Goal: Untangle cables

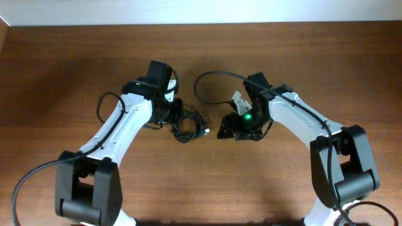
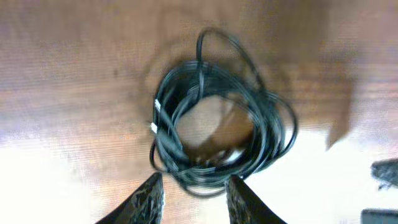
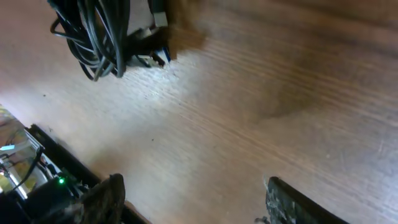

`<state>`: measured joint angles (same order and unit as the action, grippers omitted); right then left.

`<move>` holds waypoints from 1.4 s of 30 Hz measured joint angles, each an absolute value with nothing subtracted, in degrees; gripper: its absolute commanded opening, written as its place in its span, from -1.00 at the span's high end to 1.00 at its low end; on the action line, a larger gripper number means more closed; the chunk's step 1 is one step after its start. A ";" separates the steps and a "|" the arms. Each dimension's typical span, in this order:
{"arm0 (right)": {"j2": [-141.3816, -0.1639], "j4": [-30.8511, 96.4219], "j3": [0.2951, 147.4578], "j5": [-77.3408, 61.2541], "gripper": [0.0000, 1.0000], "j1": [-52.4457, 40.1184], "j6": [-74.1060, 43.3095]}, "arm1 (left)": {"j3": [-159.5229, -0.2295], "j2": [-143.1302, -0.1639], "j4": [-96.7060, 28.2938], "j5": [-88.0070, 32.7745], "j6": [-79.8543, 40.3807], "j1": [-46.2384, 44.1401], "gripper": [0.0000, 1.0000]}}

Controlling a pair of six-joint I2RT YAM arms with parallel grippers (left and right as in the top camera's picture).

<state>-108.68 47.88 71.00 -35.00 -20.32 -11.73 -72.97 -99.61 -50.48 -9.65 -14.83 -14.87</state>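
The left fingers (image 2: pixel 152 196) stand partly spread, pinching nothing, with the near edge of the coiled cables (image 2: pixel 264 134) between their tips. The right fingers (image 3: pixel 106 196) are spread wide over the tabletop (image 3: pixel 249 93), well apart from the cables.

the cables (image 1: pixel 188 127) are black against a table (image 1: pixel 63 75) of warm brown wood with fine streaky grain. the left arm (image 1: pixel 122 125) and right arm (image 1: pixel 298 116) are white with black joints and bases, and a small green light (image 1: pixel 247 116) glows on the right one.
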 measured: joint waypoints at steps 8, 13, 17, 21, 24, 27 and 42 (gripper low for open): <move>-108.68 33.78 70.81 -35.16 -0.06 -20.32 -11.77 | -62.37 -99.66 -45.06 -9.10 -25.39 -16.75 0.21; -108.68 34.61 70.81 -35.27 -0.07 -20.32 -11.79 | -60.47 -99.66 -38.35 -9.23 -27.77 -16.71 0.32; -108.68 34.68 70.81 -35.31 -0.08 -20.32 -11.81 | -60.45 -99.66 -34.39 -9.26 -28.36 -16.71 0.63; -108.68 38.26 70.78 -35.27 -0.07 -20.32 -11.77 | -60.45 -99.66 -34.65 -9.15 -27.97 -16.71 0.37; -108.68 40.75 70.19 -35.27 -0.07 -20.32 -11.79 | -60.47 -99.83 -38.09 -4.54 -25.98 -16.71 0.31; -108.68 41.60 68.45 -35.27 -0.08 -20.29 -11.81 | -60.45 -99.88 -39.70 -0.14 -25.52 -16.71 0.16; -108.68 41.95 67.48 -35.22 -0.09 -20.32 -11.79 | -60.45 -99.88 -38.57 -14.20 -27.27 -16.71 0.56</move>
<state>-108.68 41.95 67.48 -35.22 -20.32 -11.79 -60.45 -99.88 -38.57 -14.20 -27.27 -16.71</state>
